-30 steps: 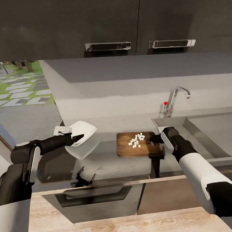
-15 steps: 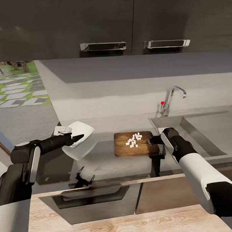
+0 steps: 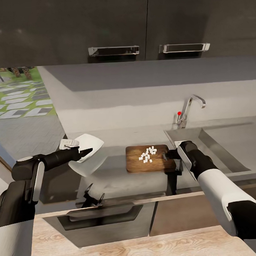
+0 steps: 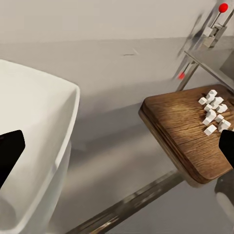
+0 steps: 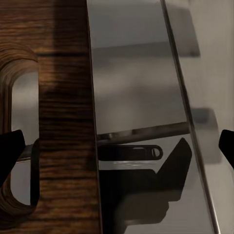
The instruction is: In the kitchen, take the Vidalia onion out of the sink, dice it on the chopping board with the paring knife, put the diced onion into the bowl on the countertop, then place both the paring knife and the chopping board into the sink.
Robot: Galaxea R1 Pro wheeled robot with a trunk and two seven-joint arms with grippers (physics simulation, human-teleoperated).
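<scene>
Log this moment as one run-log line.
left pincer: open and empty, over glossy white bowl | right pincer: at handle end of brown wooden chopping board | white diced onion cubes: on board

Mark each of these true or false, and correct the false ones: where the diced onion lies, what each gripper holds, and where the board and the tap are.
1. The diced onion lies on the chopping board. True.
2. The left gripper holds the bowl tilted above the countertop. False: it is open and empty, over the bowl standing on the countertop.
3. The bowl already holds onion pieces. False: what shows of its inside is bare.
4. The chopping board sits inside the sink. False: it is beside it, held at its handle end by the right gripper.
5. The tap has a blue knob. False: red.
</scene>
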